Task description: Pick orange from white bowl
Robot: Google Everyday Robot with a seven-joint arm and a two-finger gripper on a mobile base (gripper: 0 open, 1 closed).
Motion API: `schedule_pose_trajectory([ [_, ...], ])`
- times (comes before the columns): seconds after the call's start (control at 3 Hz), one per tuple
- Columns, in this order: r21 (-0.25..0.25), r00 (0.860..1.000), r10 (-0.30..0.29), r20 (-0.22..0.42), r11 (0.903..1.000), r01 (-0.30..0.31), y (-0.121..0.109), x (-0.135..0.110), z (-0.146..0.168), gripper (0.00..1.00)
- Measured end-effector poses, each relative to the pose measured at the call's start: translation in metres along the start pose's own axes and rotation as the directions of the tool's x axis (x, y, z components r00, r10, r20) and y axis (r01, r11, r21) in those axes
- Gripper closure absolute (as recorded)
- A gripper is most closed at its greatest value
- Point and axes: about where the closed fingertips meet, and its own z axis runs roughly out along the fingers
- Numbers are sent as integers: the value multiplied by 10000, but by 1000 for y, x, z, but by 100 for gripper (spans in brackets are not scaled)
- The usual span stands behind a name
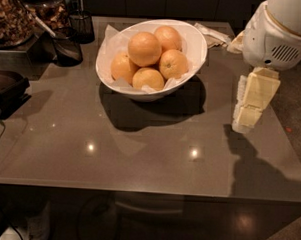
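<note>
The white bowl [194, 41] stands at the back middle of the grey table, lined with white paper. It holds several oranges. The orange [144, 48], the largest and pale, lies on top of the pile at the centre left. A smaller orange [173, 64] sits to its right. My gripper [251, 104] hangs from the white arm [282, 32] at the right, above the table's right part. It is well to the right of the bowl, apart from it, with nothing seen in it.
Two black wire-mesh cups [68, 47] [82, 25] stand left of the bowl. Jars of dried food [15, 16] are at the back left. A dark object [6, 88] lies at the left edge. Paper packets [214, 35] lie behind the bowl.
</note>
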Motion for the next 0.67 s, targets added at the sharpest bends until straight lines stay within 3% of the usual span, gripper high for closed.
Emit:
schedule_pose_trajectory([
  [0.33,-3,10000,-24,7,10000,24,0,-1,0,0],
  [0.67,459,9969,-10,787,9989,-26,-23,-24,3,0],
])
